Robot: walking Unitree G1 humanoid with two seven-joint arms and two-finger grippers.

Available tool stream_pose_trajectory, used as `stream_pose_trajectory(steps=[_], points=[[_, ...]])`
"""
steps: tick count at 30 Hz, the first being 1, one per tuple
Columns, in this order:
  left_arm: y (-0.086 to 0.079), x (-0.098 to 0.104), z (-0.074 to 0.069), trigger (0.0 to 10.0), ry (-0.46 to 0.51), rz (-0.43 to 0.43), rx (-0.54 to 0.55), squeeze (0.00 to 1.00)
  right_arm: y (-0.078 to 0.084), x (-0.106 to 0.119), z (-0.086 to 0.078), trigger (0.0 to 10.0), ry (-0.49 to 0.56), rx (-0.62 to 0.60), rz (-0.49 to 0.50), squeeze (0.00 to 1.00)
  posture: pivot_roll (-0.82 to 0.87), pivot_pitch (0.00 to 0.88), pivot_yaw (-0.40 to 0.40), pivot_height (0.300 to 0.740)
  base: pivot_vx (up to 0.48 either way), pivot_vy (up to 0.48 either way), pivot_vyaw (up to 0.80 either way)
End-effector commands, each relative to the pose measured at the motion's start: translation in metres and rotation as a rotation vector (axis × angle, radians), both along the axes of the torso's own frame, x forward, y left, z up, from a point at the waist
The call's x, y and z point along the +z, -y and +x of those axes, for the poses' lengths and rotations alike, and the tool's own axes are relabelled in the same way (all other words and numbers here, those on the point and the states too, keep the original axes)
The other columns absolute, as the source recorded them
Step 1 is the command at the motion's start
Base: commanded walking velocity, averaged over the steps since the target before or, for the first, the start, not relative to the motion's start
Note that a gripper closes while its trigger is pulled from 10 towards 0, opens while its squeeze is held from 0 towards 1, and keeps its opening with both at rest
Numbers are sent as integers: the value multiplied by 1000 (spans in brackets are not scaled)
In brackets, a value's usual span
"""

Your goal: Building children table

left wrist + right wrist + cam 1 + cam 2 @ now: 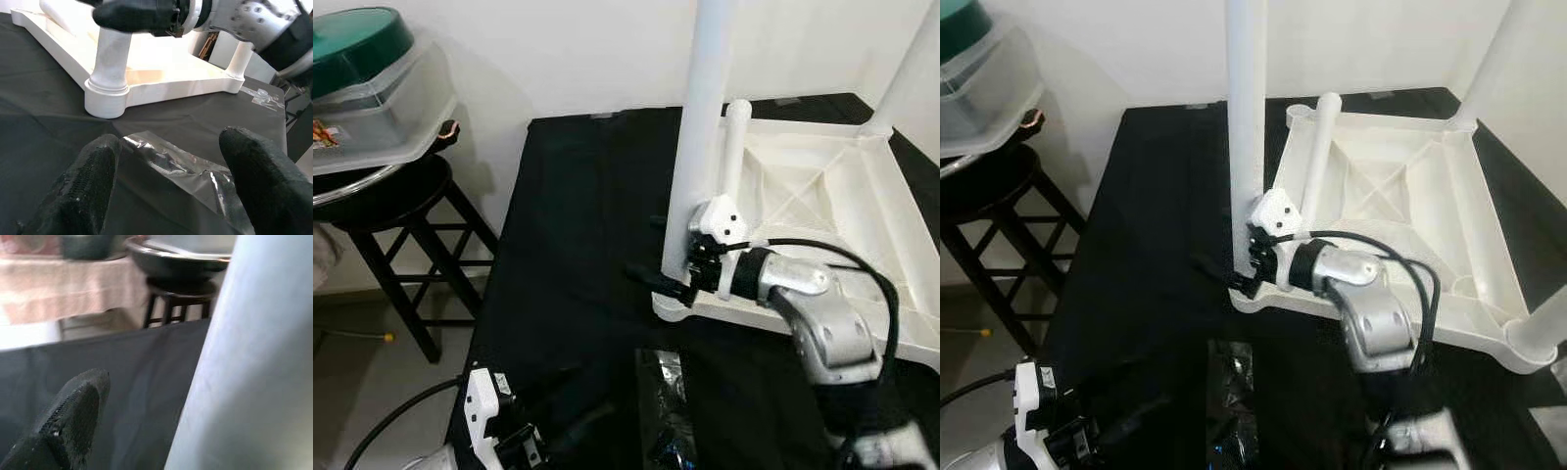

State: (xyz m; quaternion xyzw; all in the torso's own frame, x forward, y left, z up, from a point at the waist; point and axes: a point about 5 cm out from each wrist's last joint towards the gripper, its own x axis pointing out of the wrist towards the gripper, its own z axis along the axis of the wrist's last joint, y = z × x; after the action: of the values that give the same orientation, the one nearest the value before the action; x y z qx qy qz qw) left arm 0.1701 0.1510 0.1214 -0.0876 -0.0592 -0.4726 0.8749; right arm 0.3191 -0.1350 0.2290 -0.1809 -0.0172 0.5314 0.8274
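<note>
A white children's table (822,186) lies upside down on a black-covered table (568,215). One tall white leg (698,137) stands in its near left corner. My right gripper (658,253) is at the foot of this leg. It is open, with one black finger (68,421) in front of the leg and a gap between them. A loose white leg (735,147) leans across the underside. Other legs stand at the far right corner (911,69) and the near right corner (1542,333). My left gripper (171,191) is open, low over the black cloth, left of crinkled clear plastic wrap (181,161).
A black stool (401,215) stands at the left beside the table. It carries a clear plastic box (382,108) with a green lid. A white wall runs behind. The black cloth left of the white table is bare.
</note>
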Motion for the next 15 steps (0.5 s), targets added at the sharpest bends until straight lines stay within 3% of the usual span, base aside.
stream_pose_trajectory(steps=[1,7,14,15], points=[[-1,-1,-4,10000,-21,6,-4,0,-5,4,2,10000,10,81,-5,0,71,157,61,740,0,0,0],[0,-1,-7,10000,-27,4,-2,0,8,20,12,10000,-42,204,-48,0,77,169,55,740,0,0,0],[0,0,-8,10000,-29,5,-3,0,18,22,24,10000,-76,240,-86,0,82,168,56,740,0,0,0],[0,0,-8,10000,-30,6,-3,0,20,23,27,4157,-86,244,-87,0,82,168,56,740,0,0,0]])
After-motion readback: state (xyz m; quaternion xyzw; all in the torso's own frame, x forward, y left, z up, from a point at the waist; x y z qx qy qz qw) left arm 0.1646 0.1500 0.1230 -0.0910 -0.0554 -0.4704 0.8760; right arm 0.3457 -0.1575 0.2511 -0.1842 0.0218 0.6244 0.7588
